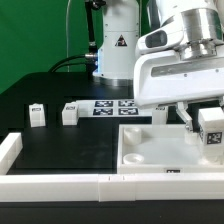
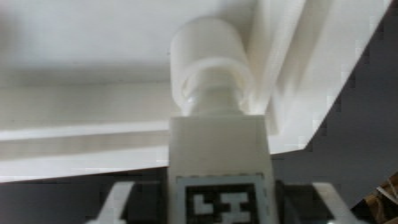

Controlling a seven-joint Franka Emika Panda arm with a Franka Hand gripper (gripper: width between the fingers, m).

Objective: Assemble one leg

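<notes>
My gripper (image 1: 205,125) is shut on a leg (image 1: 211,130), a small white block with a black-and-white tag, and holds it above the exterior view's right side of the large white panel (image 1: 150,152). In the wrist view the held leg (image 2: 217,110) stands between my fingers (image 2: 121,200), tag towards the camera, and its rounded end points at the panel (image 2: 107,90) near a raised rim. Two more legs (image 1: 37,115) (image 1: 70,114) stand on the black table at the exterior view's left.
The marker board (image 1: 108,107) lies behind the panel by the arm's base. Long white rim bars run along the front (image 1: 60,186) and the exterior view's left (image 1: 9,150). A green backdrop stands behind.
</notes>
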